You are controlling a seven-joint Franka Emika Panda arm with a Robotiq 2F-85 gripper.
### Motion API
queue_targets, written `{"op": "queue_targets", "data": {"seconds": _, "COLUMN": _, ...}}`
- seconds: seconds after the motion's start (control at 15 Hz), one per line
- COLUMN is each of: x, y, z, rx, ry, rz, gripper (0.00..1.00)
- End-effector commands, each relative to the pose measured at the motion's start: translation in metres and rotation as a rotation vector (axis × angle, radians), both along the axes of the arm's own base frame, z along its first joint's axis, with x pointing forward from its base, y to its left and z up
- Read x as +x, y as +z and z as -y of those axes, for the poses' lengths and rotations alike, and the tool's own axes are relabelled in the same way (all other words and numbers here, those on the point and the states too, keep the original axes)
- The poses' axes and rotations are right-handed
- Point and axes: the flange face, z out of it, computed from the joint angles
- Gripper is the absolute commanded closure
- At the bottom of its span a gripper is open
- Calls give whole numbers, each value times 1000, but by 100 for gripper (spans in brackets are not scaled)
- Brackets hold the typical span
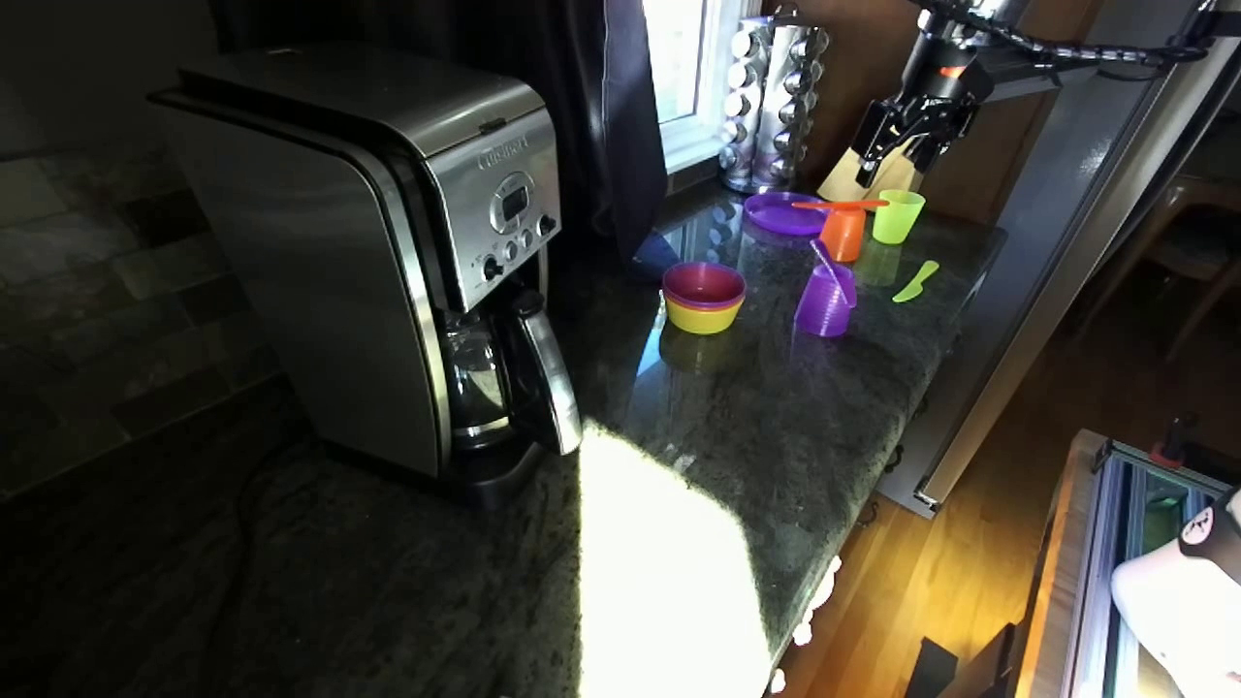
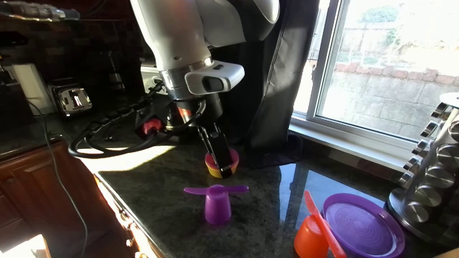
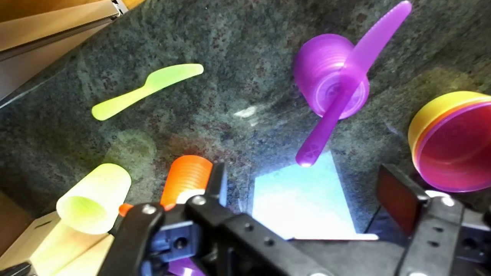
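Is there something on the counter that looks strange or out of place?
Mildly odd: the green knife lies on the counter and the green cup stands upright, whereas the purple cup and orange cup are upturned, with purple knife and orange knife across their bases.

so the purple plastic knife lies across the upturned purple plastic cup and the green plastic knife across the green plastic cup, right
Not quite: the wrist view shows the green plastic knife lying on the dark stone-look countertop, apart from the tapered green plastic cup. The rest holds.

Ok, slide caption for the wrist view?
Open claw above the countertop; purple knife across an upturned purple cup, green knife lying apart.
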Motion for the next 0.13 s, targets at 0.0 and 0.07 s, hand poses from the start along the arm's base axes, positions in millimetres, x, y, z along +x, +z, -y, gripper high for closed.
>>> {"op": "queue_targets", "data": {"seconds": 0.0, "x": 1, "y": -1, "z": 0, "rx": 0, "ry": 0, "rz": -2, "gripper": 0}}
{"op": "queue_targets", "data": {"seconds": 0.07, "x": 1, "y": -1, "z": -1, "rx": 0, "ry": 2, "rz": -3, "gripper": 0}}
